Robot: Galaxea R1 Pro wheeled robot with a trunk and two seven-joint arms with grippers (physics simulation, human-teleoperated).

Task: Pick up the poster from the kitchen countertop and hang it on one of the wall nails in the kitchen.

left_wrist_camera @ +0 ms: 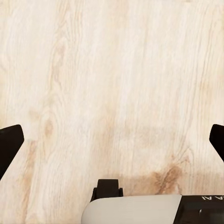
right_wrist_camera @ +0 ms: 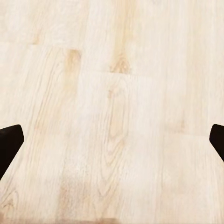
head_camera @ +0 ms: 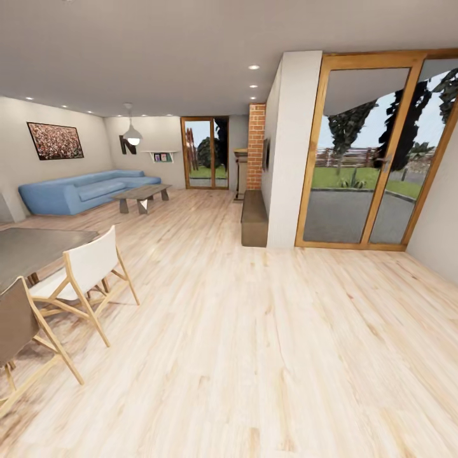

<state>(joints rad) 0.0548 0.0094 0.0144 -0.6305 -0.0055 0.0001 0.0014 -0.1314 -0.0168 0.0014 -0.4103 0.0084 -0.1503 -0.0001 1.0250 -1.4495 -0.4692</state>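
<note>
The poster, the kitchen countertop and the wall nails are out of view. The head view looks across an open living room with a pale wood floor (head_camera: 254, 343). In the left wrist view my left gripper (left_wrist_camera: 112, 140) stands open, its dark fingertips (left_wrist_camera: 9, 144) wide apart over bare floorboards, with part of the robot's pale base (left_wrist_camera: 135, 210) below it. My right gripper (right_wrist_camera: 112, 142) is open too, its fingertips (right_wrist_camera: 9, 144) at the picture's two sides above the floor, holding nothing.
A dark dining table (head_camera: 38, 248) with one white and one brown chair stands at the near left. Further off are a blue sofa (head_camera: 83, 191), a low coffee table (head_camera: 141, 194) and a wide reddish wall picture (head_camera: 55, 140). A white pillar (head_camera: 289, 152) and glass doors (head_camera: 375, 159) stand at right.
</note>
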